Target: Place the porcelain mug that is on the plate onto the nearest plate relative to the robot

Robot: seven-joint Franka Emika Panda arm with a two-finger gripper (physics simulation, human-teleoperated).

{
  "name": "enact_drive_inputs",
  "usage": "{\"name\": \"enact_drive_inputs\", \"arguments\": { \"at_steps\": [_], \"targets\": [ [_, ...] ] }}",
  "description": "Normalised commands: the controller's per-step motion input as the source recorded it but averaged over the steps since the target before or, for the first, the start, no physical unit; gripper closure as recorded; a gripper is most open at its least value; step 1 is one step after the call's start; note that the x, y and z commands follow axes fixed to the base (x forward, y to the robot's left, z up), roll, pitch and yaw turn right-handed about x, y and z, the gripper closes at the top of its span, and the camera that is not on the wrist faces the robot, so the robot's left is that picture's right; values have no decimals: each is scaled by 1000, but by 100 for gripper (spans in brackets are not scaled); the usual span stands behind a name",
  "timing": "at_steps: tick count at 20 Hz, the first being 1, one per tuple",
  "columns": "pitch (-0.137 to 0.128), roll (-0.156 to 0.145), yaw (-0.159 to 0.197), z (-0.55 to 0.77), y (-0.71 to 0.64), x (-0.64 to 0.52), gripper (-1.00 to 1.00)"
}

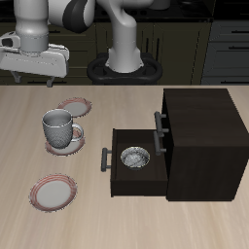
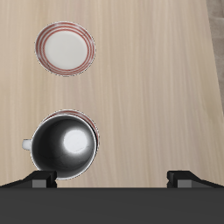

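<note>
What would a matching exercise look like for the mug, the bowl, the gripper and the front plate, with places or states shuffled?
1 mug
2 bowl
3 gripper
4 front plate

A in the open drawer
B open, holding nothing
C bare, nothing on it
D standing on the middle plate

Pairs: 1-D, 2-A, 3-B, 4-C

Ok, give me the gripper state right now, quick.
Gripper: open and empty, fingers spread wide, high up behind the mug on its plate without touching it.
</note>
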Motion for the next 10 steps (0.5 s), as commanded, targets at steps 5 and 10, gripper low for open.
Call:
{"name": "enact_drive_inputs", "arguments": {
  "at_steps": [5, 10],
  "targets": [
    [0, 25, 14, -345, 71, -11, -100],
    [-21, 14, -9, -407, 44, -72, -100]
  ]
}}
